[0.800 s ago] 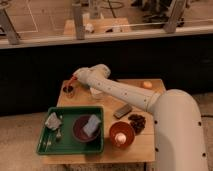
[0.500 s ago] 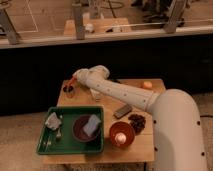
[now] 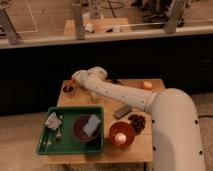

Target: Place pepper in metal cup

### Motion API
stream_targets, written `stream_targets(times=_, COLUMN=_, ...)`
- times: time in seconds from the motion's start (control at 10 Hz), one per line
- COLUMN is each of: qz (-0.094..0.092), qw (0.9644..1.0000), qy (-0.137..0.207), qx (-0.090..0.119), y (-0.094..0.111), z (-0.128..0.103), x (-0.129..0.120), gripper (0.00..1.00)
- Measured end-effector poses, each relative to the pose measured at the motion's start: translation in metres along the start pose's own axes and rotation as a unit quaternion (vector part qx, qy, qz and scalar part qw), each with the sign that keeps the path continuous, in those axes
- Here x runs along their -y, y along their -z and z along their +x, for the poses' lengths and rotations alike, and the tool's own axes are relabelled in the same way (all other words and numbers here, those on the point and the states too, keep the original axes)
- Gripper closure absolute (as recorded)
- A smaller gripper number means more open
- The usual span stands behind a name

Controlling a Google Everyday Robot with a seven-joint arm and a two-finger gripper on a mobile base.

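Observation:
The metal cup is small, dark and round and stands at the far left corner of the wooden table. My gripper is at the end of the white arm, directly over the cup and clear of its rim. A small red-orange bit, the pepper, shows above the cup's back right rim at the gripper's tip. I cannot tell whether it is held or lies in the cup.
A green tray at the front left holds a red-brown bowl with a blue-grey sponge, a crumpled wrapper and cutlery. Another red-brown bowl holds a pale-orange ball. A dark snack pile, a dark bar and a small orange object lie to the right.

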Motion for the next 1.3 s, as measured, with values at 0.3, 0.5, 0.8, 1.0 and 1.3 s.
stream_targets(times=0.3, qz=-0.001, qw=0.9999, qy=0.014, qx=-0.002, y=-0.001, z=-0.005, x=0.001, gripper=1.00)
stream_targets(times=0.5, qz=0.000, qw=0.9996, qy=0.026, qx=-0.005, y=-0.002, z=-0.007, x=0.001, gripper=1.00)
stream_targets(times=0.8, qz=0.000, qw=0.9990, qy=0.045, qx=-0.009, y=-0.003, z=-0.011, x=0.001, gripper=1.00)
stream_targets(times=1.0, qz=-0.001, qw=0.9983, qy=0.058, qx=-0.008, y=-0.005, z=-0.014, x=0.000, gripper=1.00)
stream_targets(times=1.3, qz=-0.007, qw=0.9973, qy=0.073, qx=0.007, y=-0.006, z=-0.019, x=-0.003, gripper=0.87)
